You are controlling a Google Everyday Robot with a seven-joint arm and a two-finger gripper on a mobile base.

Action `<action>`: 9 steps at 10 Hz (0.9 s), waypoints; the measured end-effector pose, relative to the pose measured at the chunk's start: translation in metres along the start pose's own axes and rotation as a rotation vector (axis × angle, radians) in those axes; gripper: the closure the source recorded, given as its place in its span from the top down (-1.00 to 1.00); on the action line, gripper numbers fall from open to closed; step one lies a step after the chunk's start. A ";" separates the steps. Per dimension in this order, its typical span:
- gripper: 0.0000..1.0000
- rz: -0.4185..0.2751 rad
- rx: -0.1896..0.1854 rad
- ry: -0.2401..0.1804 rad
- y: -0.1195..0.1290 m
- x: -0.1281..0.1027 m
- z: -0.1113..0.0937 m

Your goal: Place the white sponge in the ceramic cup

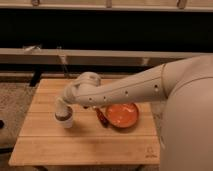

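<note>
One arm reaches in from the right across the wooden worktop (50, 145), and its pincer (63, 114) sits directly over the mouth of the ceramic cup (65, 121), still well above it. Whether the pincer is spread or pressed together I cannot tell; its tip merges with the cup's rim in the view. The white sponge is not separately visible: it may be hidden at the pincer's tip or already inside the cup, and the view does not settle which.

Just right of the cup lies a small dark red object (102, 118), and beside that stands the orange bowl (121, 115), both clear of the cup.

As a judgement, a thin sponge pad should be very light, soft and compressible, not fragile, and slightly grippy, so it tends to cling to a finger on release. A pinch across its short edges, folding it slightly, would suit a pad about as wide as the cup's opening. The cup itself is the delicate part: light, hard, easily tipped or nudged, so any downward push should stay centred over its mouth
</note>
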 end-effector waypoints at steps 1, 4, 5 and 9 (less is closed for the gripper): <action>-0.57 0.006 0.001 0.002 -0.001 0.003 0.000; 0.03 0.018 0.013 -0.006 -0.003 0.007 0.000; 0.19 0.020 0.017 -0.008 -0.004 0.008 0.000; 0.60 0.021 0.033 -0.022 -0.004 0.007 0.000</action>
